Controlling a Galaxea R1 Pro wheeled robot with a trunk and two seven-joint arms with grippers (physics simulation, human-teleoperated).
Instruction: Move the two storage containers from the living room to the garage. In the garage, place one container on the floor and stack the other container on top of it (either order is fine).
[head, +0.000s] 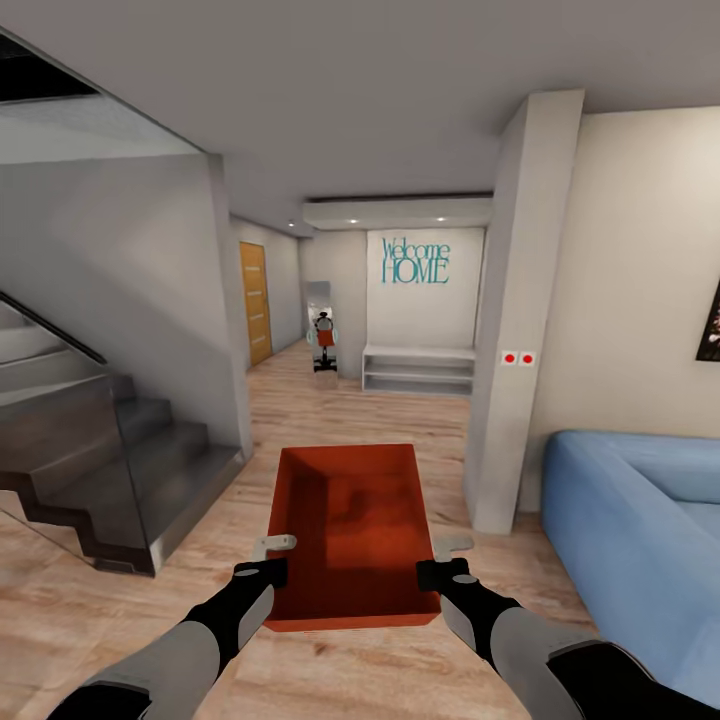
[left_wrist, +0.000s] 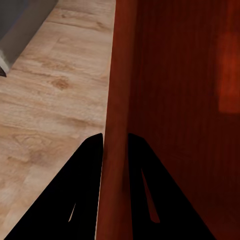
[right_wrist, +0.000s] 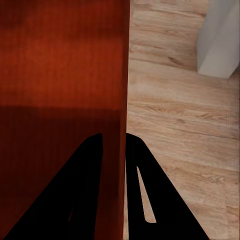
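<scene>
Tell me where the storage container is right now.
The storage container sits centre-low in the head view, held above the wood floor between left gripper and right gripper.

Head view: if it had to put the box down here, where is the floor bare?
Bare wood-plank floor runs ahead between the dark staircase and white pillar. Tighter on the right, by the blue sofa. Both grippers, left and right, clamp the orange-red open-top container.

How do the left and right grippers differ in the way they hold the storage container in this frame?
The left gripper clamps the storage container on its left wall, the right gripper on its right wall. The left gripper sits beside the staircase side of the room, the right gripper beside the blue sofa side. Both are shut on a thin wall, one finger inside and one outside, near the container's near end, above the wood-plank floor.
</scene>
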